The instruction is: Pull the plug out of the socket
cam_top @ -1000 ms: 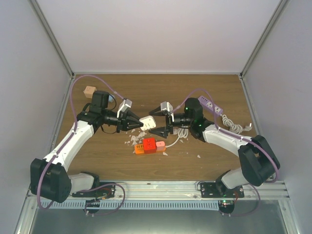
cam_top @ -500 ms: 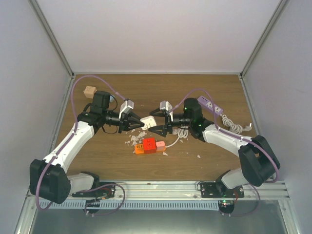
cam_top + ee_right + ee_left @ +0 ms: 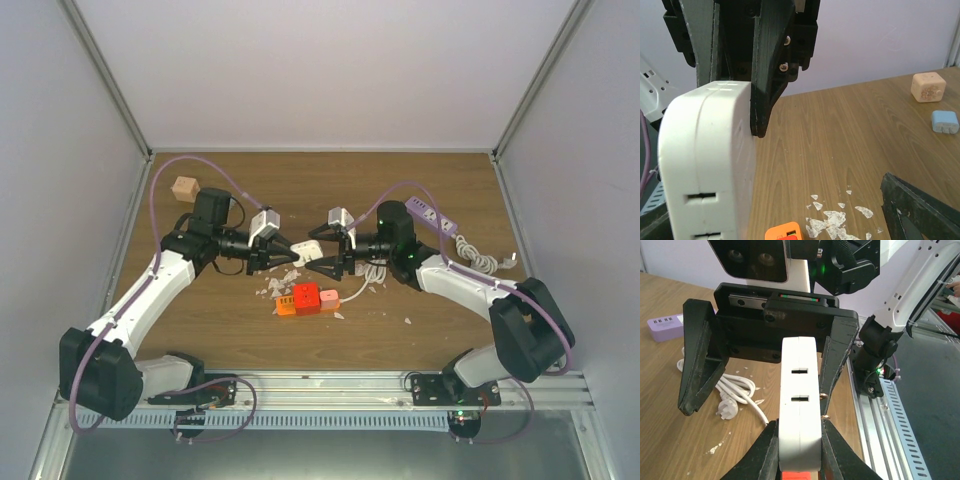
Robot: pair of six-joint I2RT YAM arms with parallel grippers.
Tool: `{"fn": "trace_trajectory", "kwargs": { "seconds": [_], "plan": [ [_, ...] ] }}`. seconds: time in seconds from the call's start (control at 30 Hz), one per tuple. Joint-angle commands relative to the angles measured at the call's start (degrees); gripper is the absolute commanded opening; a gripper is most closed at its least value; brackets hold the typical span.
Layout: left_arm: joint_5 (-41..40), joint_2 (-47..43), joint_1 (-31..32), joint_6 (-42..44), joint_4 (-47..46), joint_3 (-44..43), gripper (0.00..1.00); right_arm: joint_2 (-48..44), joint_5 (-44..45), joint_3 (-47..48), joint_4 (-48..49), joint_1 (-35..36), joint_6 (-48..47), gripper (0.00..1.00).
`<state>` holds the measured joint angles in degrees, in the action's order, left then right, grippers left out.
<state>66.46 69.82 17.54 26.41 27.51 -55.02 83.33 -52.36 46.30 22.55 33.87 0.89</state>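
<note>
White and squarish with rounded corners, the small plug adapter block (image 3: pixel 800 390) is held clear of the short orange power strip with a red block in its middle. No contact between the two is seen. In the overhead view the plug is found just beyond the strip, on its far side, raised off the brown wooden table (image 3: pixel 400 345) on which the strip lies flat.

The plug is pinched by the left gripper (image 3: pixel 288 253), whose black fingers (image 3: pixel 765 452) are pressed against its two broad faces. This gripper is reached in from the strip's far left.

The right gripper (image 3: pixel 322 252) is brought in from the strip's far right, and its jaws are spread wide astride the plug's free end. In the left wrist view one of its fingers (image 3: pixel 837 355) is seen just beside the plug's face; whether it touches cannot be told. The other is kept well apart from the plug.

Small white flakes (image 3: pixel 835 220) are scattered on the wood just beside the strip, on its far-left side. A coiled white cable (image 3: pixel 375 272) is seen near the strip's far right. A longer purple power strip (image 3: pixel 432 215) lies farther off in the same direction. A tan cube (image 3: pixel 928 87) and a light-blue cube (image 3: pixel 945 121) rest well apart from the strip, toward the far left.
</note>
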Motion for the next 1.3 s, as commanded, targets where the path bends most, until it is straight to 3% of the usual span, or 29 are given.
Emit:
{"fn": "trace_trajectory", "kwargs": {
  "seconds": [0.0,0.67,1.13,1.27],
  "plan": [
    [4.4,-1.4,2.9,1.7,3.2,1.2,0.0,-1.3,5.9,2.0,2.6,-2.2,1.1,0.87],
    [-0.1,-0.8,7.5,6.4,6.4,1.3,0.0,-2.4,4.7,2.5,2.9,-5.3,2.4,0.86],
    [-3.0,-0.4,8.6,5.3,4.9,1.5,0.0,-2.9,4.6,6.7,-1.0,-5.7,1.1,0.87],
    [-7.4,-2.1,8.3,1.0,0.3,2.4,0.0,-3.5,2.0,9.5,-6.1,-5.6,-2.2,0.9]
  ]
}}
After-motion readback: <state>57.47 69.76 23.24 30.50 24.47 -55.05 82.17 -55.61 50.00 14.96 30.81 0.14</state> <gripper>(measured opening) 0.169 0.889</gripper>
